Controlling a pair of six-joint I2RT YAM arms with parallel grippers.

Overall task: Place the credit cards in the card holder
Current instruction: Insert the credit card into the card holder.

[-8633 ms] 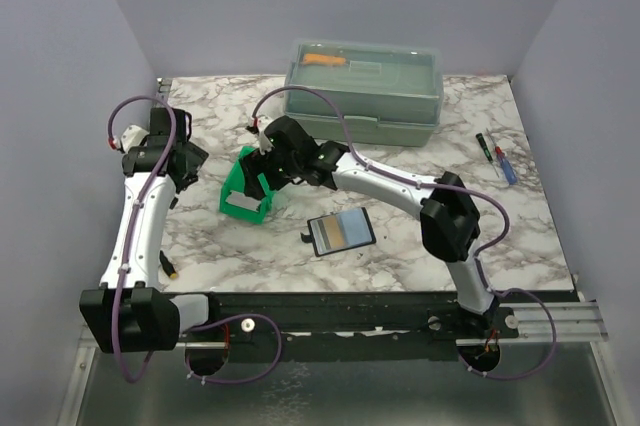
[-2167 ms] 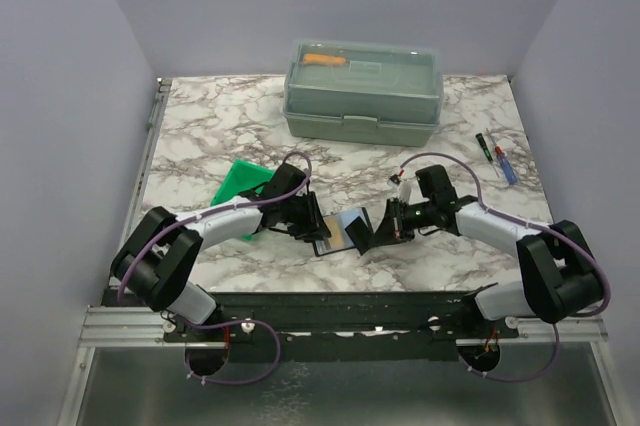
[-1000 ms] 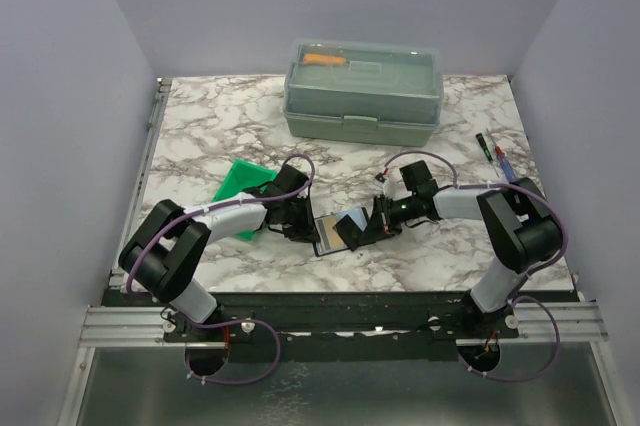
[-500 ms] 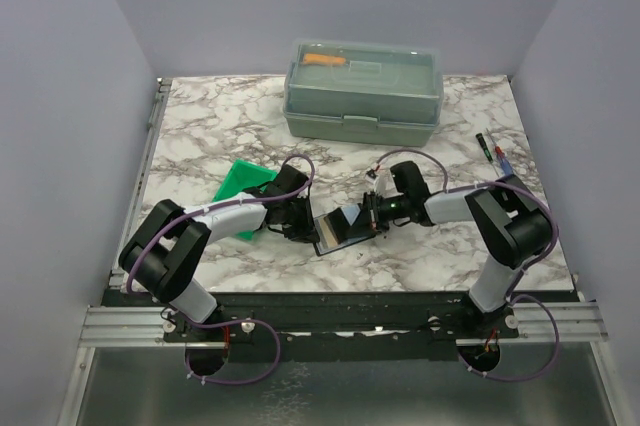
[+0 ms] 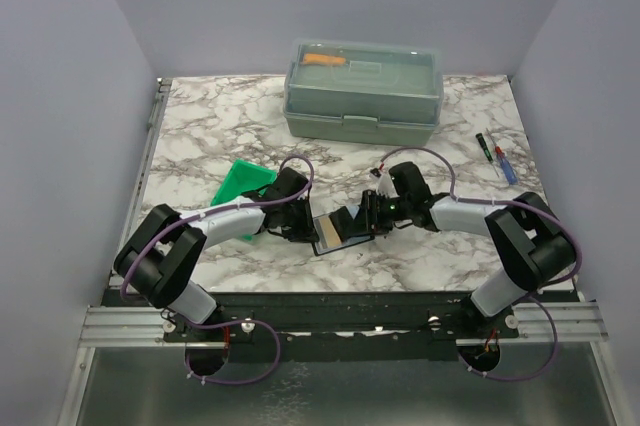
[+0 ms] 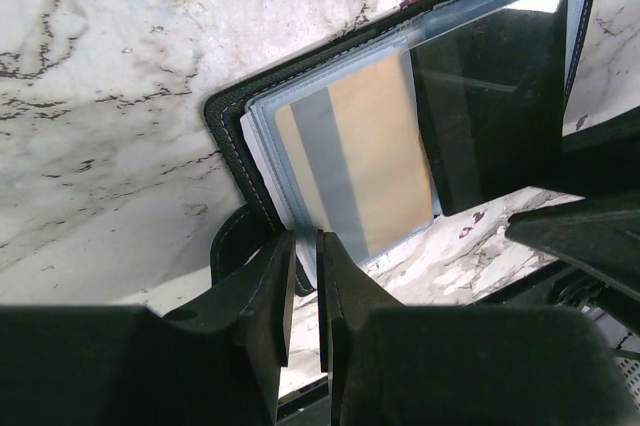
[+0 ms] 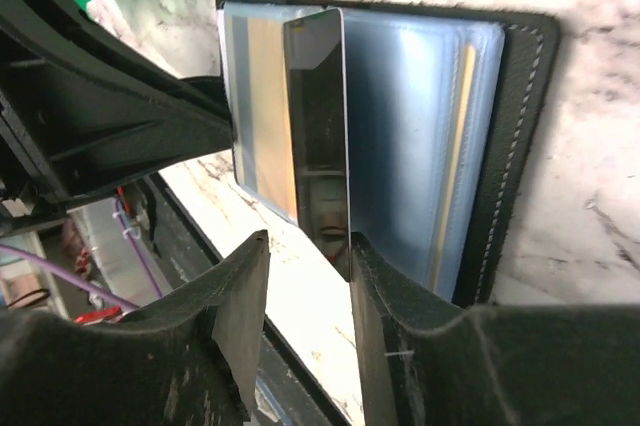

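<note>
Stretching low toward each other, left fingers [image 6: 268, 291] pinching card holder [image 6: 224, 114], right fingers [image 7: 243, 296] releasing card [image 7: 315, 126]

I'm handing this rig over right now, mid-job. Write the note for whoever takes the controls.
Left claw: shut on the near edge of the open card holder, holding it.
Right claw: letting go of a dark shiny card, poised over the holder's clear pockets, not yet slid in.
Done: one yellow-and-grey card sits in a pocket.
Left: slide the released card in. The green bin lies left of the holder in the top view. Whether it holds more cards cannot be seen.
</note>
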